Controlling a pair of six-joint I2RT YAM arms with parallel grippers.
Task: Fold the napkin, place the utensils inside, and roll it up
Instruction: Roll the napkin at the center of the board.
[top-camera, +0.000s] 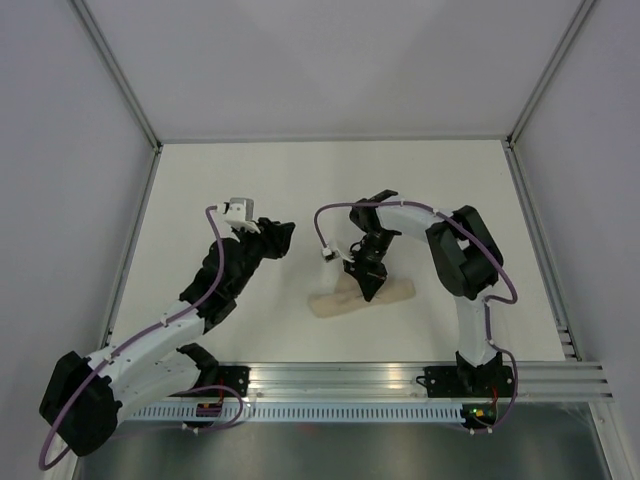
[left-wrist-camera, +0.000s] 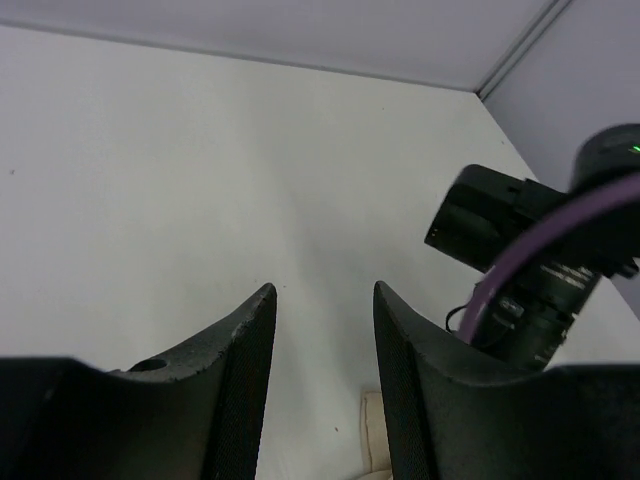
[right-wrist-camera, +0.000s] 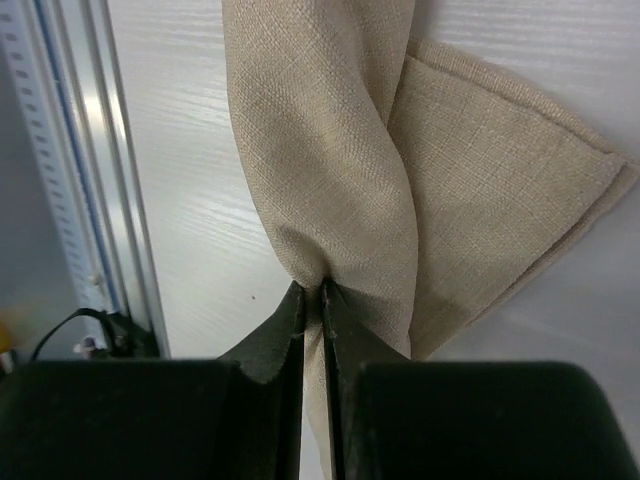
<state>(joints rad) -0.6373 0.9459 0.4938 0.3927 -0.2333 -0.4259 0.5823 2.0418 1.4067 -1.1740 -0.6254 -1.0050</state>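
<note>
White table (top-camera: 300, 190), grey walls (top-camera: 60, 150) on three sides. Aluminium rail (top-camera: 350, 378) along near edge. Napkin (top-camera: 332, 304) bunched into long tan bundle, centre-near, just ahead of rail, well apart from walls. Right gripper (top-camera: 366, 285) over bundle, jaws pressed together, pinching cloth fold. Left gripper (top-camera: 283, 238) left of napkin, apart from it, jaws spread, bare table between them.
</note>
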